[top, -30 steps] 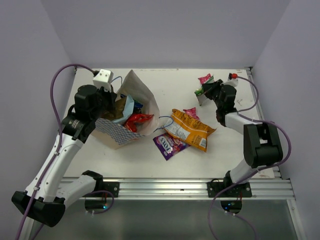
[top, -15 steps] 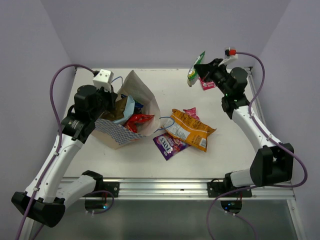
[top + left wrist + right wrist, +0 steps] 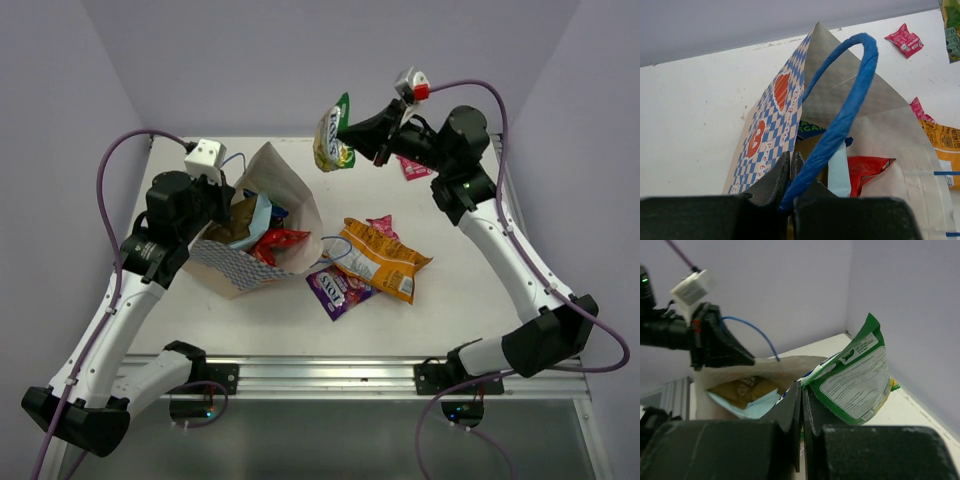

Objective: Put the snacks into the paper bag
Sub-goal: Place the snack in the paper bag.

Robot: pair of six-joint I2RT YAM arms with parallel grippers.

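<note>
The checkered paper bag (image 3: 285, 185) lies open on the left. My left gripper (image 3: 214, 205) is shut on its rim by the blue cord handle (image 3: 840, 120). A red packet (image 3: 275, 240) and a light-blue one (image 3: 256, 214) sit inside. My right gripper (image 3: 352, 130) is shut on a corner of a yellow-green pack (image 3: 331, 140), which hangs in the air right of the bag's upper flap. In the right wrist view the pack (image 3: 857, 377) hangs by the shut jaws, with the bag's mouth (image 3: 775, 365) behind. An orange chip bag (image 3: 382, 260), a purple pack (image 3: 338, 288) and a pink pack (image 3: 381, 224) lie mid-table.
A small pink packet (image 3: 412, 168) lies at the back right, partly behind the right arm. Purple walls close in the table on three sides. The metal rail (image 3: 330, 375) runs along the near edge.
The right arm has lifted the yellow-green pack off the back right of the table and carried it up and left toward the bag. The left arm has kept its hold.
</note>
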